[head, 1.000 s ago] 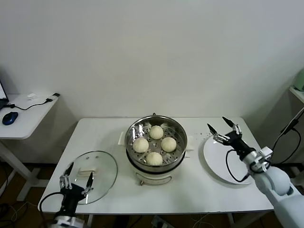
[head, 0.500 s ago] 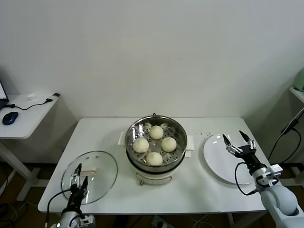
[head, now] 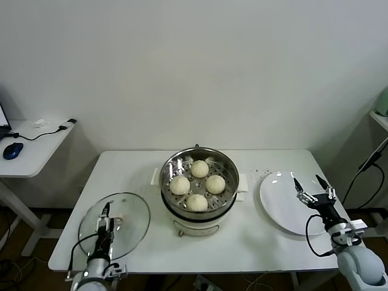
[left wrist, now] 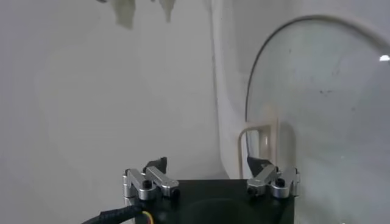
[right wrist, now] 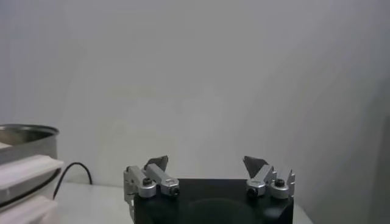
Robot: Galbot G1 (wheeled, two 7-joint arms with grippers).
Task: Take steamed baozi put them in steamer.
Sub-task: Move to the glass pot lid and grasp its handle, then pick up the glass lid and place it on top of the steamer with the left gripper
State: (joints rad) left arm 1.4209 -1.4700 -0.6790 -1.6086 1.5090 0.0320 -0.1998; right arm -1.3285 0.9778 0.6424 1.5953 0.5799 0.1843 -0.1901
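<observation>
Several cream-white steamed baozi (head: 199, 168) sit on the perforated tray inside the shiny steel steamer (head: 227, 165) at the table's middle. My right gripper (head: 313, 185) is open and empty over the right side of the white plate (head: 280, 206), well right of the steamer. My left gripper (head: 107, 216) is open and empty over the glass lid (head: 130, 212) at the front left. In the right wrist view the open right gripper (right wrist: 206, 162) faces the wall, with the steamer (right wrist: 24, 135) at the frame edge. The left wrist view has the open left gripper (left wrist: 207, 164) above the lid (left wrist: 317, 97).
The white table (head: 130, 173) runs on in front of both grippers. A side desk (head: 36, 145) with a blue mouse (head: 12, 150) stands at the far left. A black cable (head: 370, 163) hangs at the far right beside the plate.
The right gripper has drawn back from the plate's far left toward the front right. The left gripper has shifted right and forward over the lid. The baozi have not moved.
</observation>
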